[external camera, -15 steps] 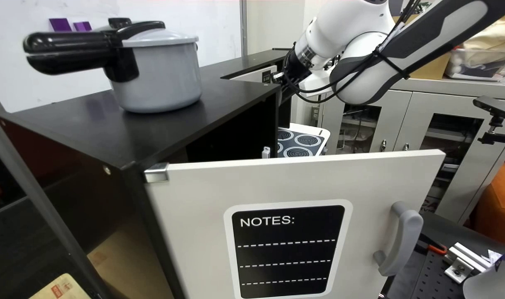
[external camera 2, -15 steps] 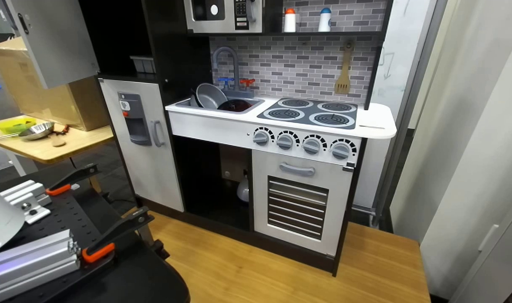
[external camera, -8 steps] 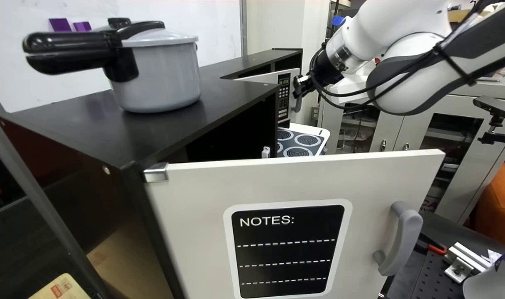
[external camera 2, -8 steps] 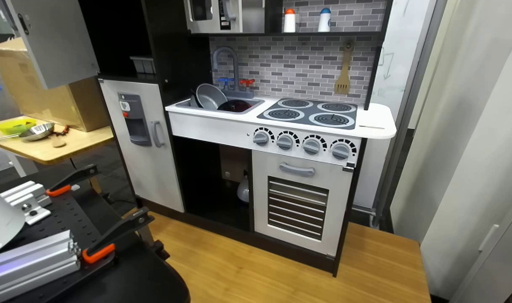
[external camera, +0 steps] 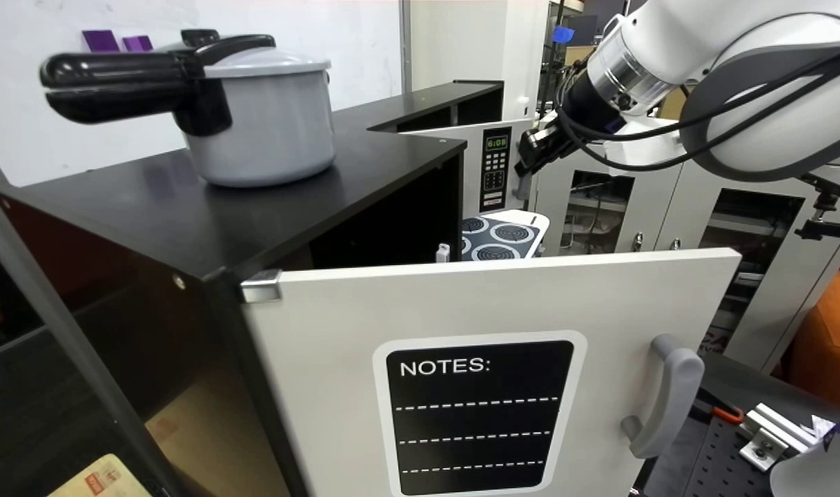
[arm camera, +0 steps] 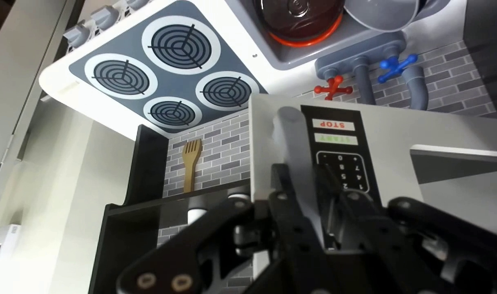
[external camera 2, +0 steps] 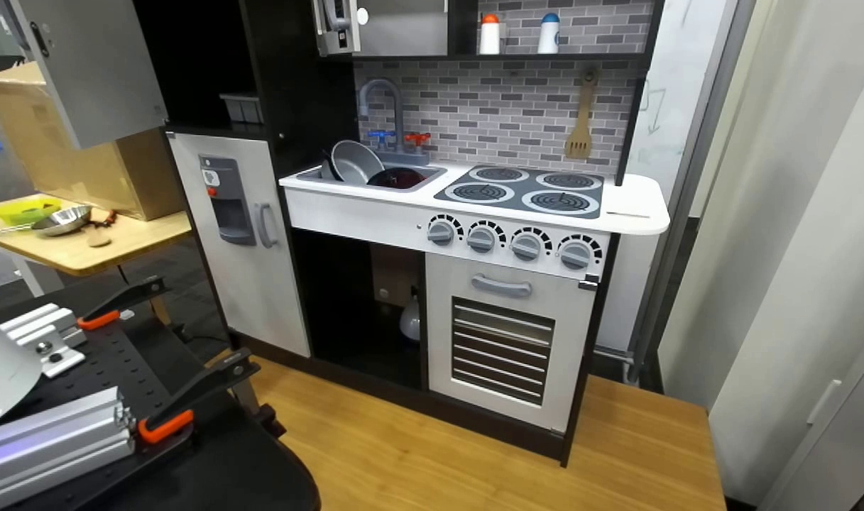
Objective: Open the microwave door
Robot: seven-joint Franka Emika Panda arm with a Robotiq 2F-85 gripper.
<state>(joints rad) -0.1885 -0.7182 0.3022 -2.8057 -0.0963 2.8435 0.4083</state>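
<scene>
The microwave door (external camera: 495, 166) stands well open, seen at the far side of the tall cabinet (external camera: 392, 166) in an exterior view, with its outer face turned toward that cabinet. Its grey handle (arm camera: 297, 151) is pinched by the pincer (arm camera: 303, 175): in the wrist view a black finger (arm camera: 279, 179) lies to either side of it, left and right, although the exact contact is blurred.

The pull is judged to be nearly complete. The rest should be done along an arc: the handle should be led around the hidden hinge, and the pincer should be turned with the door so that the grip is square to it. If the pull is made straight, the handle may be twisted between the fingers or lost at their tips. A slow, even pace is called for, since so light-looking a door should need little force.

The swing should be ended before the door is brought against the tall cabinet; a knock there could jolt the pot (external camera: 264, 124) on top. At full opening, the handle should be released by a spread of the pincer, which should then be backed straight off so that the door is not dragged partway closed.
</scene>
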